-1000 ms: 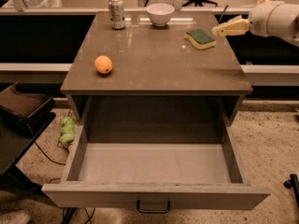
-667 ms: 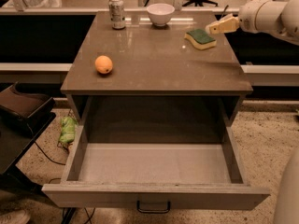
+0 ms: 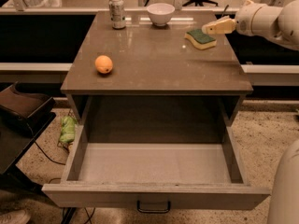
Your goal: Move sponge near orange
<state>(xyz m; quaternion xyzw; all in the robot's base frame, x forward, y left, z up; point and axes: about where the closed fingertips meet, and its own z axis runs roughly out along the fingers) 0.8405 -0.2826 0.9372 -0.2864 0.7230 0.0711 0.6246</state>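
Pale-yellow, wavy-edged sponge (image 3: 200,38), dark green top, lies near the far right corner of the grey-brown counter (image 3: 159,66). Cream gripper (image 3: 218,27) is in the air near its far right edge (grip state cannot be told; arm cut off at right). Small round orange (image 3: 103,64) rests near the left edge, well apart.

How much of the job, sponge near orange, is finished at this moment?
Nothing looks done: the sponge lies far right on the table, well apart from the orange at the left. In hand: the gripper is still in the air, nearing the sponge. Left: grasp it, carry it over, set it by the orange.
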